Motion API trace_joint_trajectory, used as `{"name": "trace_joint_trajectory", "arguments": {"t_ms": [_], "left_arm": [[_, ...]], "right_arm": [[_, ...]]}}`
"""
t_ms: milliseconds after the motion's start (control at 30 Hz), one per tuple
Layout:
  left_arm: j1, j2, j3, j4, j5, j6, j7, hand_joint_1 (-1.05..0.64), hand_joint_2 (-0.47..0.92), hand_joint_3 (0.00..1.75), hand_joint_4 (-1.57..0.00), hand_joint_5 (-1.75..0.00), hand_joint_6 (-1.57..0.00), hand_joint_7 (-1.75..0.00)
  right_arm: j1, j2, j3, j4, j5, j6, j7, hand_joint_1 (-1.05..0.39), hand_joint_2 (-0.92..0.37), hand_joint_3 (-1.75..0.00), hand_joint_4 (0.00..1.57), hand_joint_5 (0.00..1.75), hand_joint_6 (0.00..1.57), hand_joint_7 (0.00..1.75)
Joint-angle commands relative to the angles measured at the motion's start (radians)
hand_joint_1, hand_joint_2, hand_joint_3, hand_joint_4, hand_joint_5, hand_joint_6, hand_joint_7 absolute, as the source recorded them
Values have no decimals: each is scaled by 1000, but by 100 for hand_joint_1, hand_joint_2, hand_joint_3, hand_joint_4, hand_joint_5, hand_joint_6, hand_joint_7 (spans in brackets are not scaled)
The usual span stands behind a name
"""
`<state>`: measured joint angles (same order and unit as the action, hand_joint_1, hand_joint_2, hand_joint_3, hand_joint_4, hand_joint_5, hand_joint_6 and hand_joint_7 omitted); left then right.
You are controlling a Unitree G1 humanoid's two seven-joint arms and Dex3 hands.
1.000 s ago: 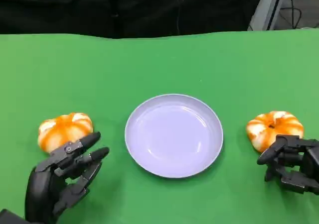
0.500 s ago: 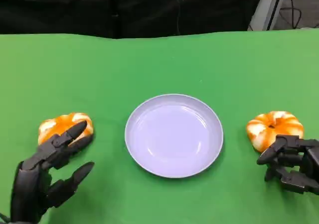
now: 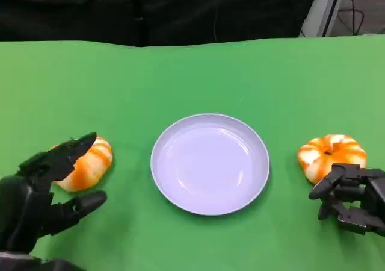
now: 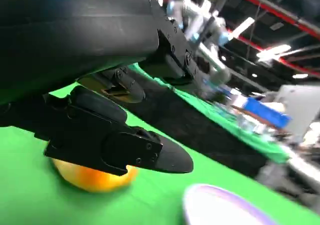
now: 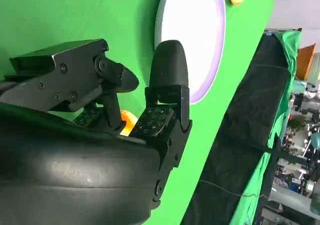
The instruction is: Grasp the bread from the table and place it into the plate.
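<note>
Over the last second the left robot hand [image 3: 42, 193] has moved outward and forward from a spot beside the left bread [image 3: 89, 162] to one where its upper fingers [image 3: 72, 149] reach over the far-left part of the loaf, while a lower finger [image 3: 84, 202] lies on the green table [image 3: 192, 72] just in front of it. The loaf itself has not shifted. The fingers are spread and hold nothing; whether they already touch the crust cannot be told from the head view. The left wrist view shows the orange loaf [image 4: 95, 177] sitting under the outstretched fingers [image 4: 125, 150], so the hand brackets it without having closed. Judgement: this is the reach-to-grasp step, with closure and lift not yet done. The plate [image 3: 210, 164] stands at the table's centre with nothing in it, well apart from the left bread on its right side as seen from the robot. The right robot hand [image 3: 352, 199] has stayed put, fingers curled in on nothing, just in front of the right bread [image 3: 331, 153]; contact with that loaf cannot be confirmed. The right wrist view shows a sliver of orange [image 5: 127, 121] behind its curled fingers [image 5: 167, 85] and the plate rim [image 5: 210, 70] beyond.
</note>
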<state>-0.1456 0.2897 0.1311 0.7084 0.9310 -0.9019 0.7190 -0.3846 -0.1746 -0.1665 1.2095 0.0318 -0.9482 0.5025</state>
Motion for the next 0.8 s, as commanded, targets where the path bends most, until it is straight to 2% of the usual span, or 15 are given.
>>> {"name": "trace_joint_trajectory", "arguments": {"t_ms": [33,200,400,633,800], "left_arm": [[-13,58,-105,0,46,112,144,-70,92,8,-59,0,-57,-1],[-26,90,-193,-1,40,225,209,-72,92,8,-55,0,-57,0],[-43,111,-260,10,7,346,200,-77,92,13,-45,0,-53,0],[-80,128,-321,64,-26,393,225,-78,92,13,-35,0,-50,0],[-109,135,-356,108,-55,398,230,-78,92,12,-33,0,-48,0]], "right_arm": [[5,-11,2,-1,1,3,-20,15,-76,-78,90,138,96,95],[4,-12,5,0,-1,-3,-24,15,-77,-77,90,138,96,96],[0,-10,1,1,12,8,-12,14,-76,-78,90,139,96,99],[3,-16,5,1,5,10,-17,15,-75,-79,89,140,94,100],[5,-20,9,0,-2,3,-28,15,-74,-80,90,139,94,99]]}}
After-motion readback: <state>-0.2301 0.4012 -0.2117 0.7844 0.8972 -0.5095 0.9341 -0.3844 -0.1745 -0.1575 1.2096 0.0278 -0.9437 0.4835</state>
